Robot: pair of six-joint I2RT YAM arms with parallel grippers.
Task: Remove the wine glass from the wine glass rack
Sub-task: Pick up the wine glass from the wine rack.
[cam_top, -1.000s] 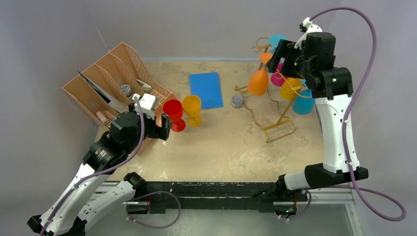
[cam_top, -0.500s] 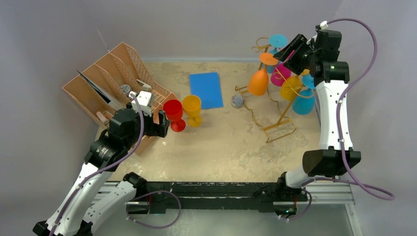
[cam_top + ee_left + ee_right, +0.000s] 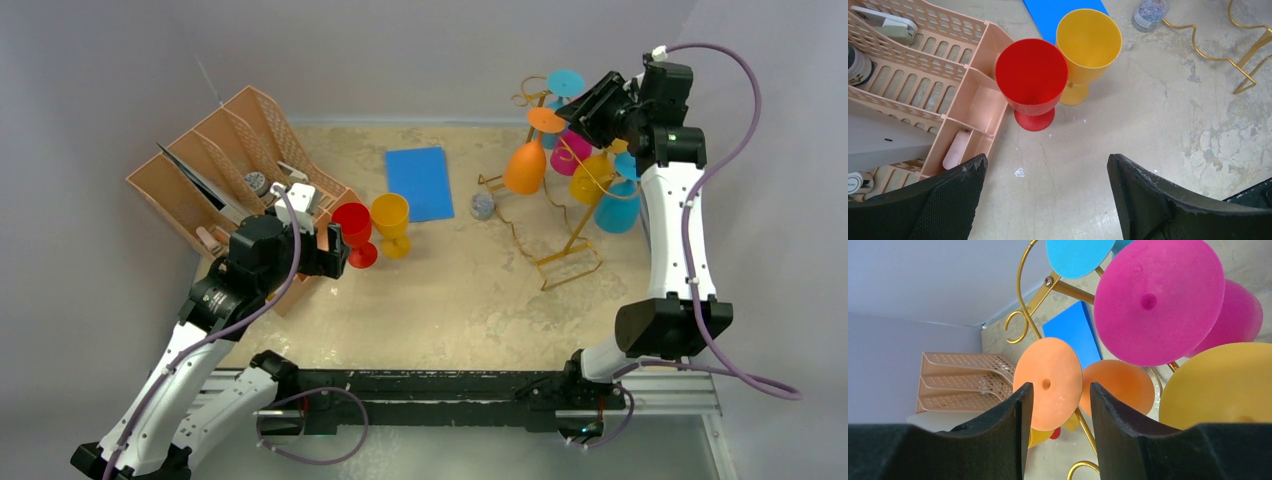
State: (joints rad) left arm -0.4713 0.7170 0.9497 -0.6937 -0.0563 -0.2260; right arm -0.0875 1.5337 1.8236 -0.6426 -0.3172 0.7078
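The wine glass rack point(image 3: 566, 262), thin gold wire on a wavy base, looks light and likely to shift or tip if a glass is dragged. The orange wine glass point(image 3: 525, 168) hangs upside down on the rack's left rail, its round foot uppermost. It looks like moulded plastic: light, stiff, smooth and not very fragile. The best hold is probably the stem just under the foot, or the upper bowl, sliding it along the rail toward the open end. The right end effector point(image 3: 1062, 395) is open beside the top of the rack, and its fingers frame the orange foot without touching it. The left end effector point(image 3: 1048, 165) is open and empty, well to the left of the rack.

Count:
- One table point(image 3: 450, 300).
- One brown slotted tray point(image 3: 215, 150), far left of the rack.
- One rack.
- One blue sheet point(image 3: 419, 182), to its left.
- Five hanging glasses: orange, magenta point(image 3: 568, 158), yellow point(image 3: 590, 180), blue point(image 3: 617, 212) and cyan point(image 3: 566, 82).
- Two standing glasses left of the rack: red point(image 3: 352, 225) and yellow point(image 3: 390, 215).
- One small jar point(image 3: 483, 206), just beside the base.
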